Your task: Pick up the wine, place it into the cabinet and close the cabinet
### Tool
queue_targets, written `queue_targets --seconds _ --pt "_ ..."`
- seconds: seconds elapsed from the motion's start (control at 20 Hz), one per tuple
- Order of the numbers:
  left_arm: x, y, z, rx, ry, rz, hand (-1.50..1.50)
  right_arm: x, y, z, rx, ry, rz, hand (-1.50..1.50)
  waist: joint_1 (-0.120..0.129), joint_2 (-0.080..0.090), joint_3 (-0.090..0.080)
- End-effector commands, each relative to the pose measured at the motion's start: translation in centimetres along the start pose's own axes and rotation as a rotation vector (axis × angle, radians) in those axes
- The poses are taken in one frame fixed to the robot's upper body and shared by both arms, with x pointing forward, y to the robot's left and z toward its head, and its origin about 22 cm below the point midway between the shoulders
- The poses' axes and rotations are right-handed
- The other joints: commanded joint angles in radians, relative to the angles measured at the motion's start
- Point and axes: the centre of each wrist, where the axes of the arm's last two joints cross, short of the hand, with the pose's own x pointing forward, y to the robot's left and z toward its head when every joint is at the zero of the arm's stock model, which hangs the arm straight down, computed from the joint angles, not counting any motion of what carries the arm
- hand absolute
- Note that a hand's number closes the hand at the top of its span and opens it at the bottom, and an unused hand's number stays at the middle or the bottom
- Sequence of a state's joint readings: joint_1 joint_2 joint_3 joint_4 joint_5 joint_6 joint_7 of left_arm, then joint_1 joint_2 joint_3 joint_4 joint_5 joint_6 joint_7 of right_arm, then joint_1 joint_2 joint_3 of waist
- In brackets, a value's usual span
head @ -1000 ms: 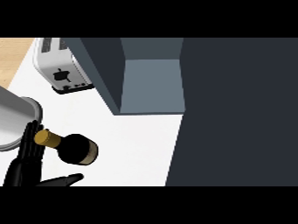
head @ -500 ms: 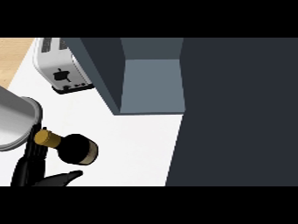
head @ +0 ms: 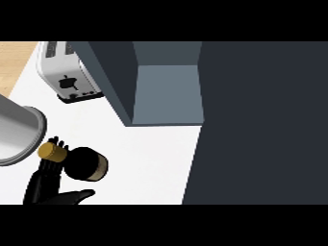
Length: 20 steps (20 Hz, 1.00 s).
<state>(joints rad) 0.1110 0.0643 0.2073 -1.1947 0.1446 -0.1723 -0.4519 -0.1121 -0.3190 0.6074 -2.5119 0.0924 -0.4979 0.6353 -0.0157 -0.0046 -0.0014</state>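
The wine bottle (head: 87, 163), dark with a gold cap (head: 51, 151), stands on the white counter (head: 145, 163) at the lower left and is seen from above. My left hand (head: 44, 185) lies against its left side. The fingers (head: 53, 144) run straight up past the cap, and the thumb (head: 75, 195) sticks out below the bottle's body. The hand is open, not curled round the bottle. A grey cylinder (head: 6, 129) fills the left edge. The cabinet (head: 166, 91) stands open above the bottle, its grey inside showing. My right hand does not show.
The cabinet's dark door (head: 273, 125) fills the whole right side of the view. A silver toaster (head: 68, 77) sits at the back left beside the cabinet's wall. A wooden surface (head: 6, 60) shows beyond the counter's left edge.
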Motion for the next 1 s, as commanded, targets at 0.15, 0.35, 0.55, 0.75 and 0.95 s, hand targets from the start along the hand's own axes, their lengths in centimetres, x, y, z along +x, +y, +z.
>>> queue_targets --seconds 0.15,0.35,0.55,0.75,0.95 --pt "-0.4 -0.1 -1.1 -0.033 0.015 0.020 -1.50 3.3 -0.5 3.5 -0.027 -0.095 0.001 -1.50 0.001 -0.001 0.001" --pt "-2.1 -1.4 -0.8 -0.033 -0.033 0.022 -1.50 3.6 -0.5 3.3 -0.038 -0.087 0.003 -1.50 0.001 -0.001 0.000" --pt "-3.4 -0.3 -0.6 0.016 -0.057 0.062 -1.50 3.4 -0.8 4.1 -0.004 -0.086 0.014 -1.50 -0.006 0.000 0.000" --pt "-2.8 -1.8 -1.9 0.004 -0.062 0.111 1.50 3.0 -0.3 4.2 -0.023 -0.088 0.002 -1.50 -0.004 -0.002 0.000" --pt "-3.5 -1.4 -1.3 -0.017 -0.088 0.037 1.50 2.9 -0.3 3.0 -0.020 -0.089 0.008 -1.50 0.005 0.001 0.000"
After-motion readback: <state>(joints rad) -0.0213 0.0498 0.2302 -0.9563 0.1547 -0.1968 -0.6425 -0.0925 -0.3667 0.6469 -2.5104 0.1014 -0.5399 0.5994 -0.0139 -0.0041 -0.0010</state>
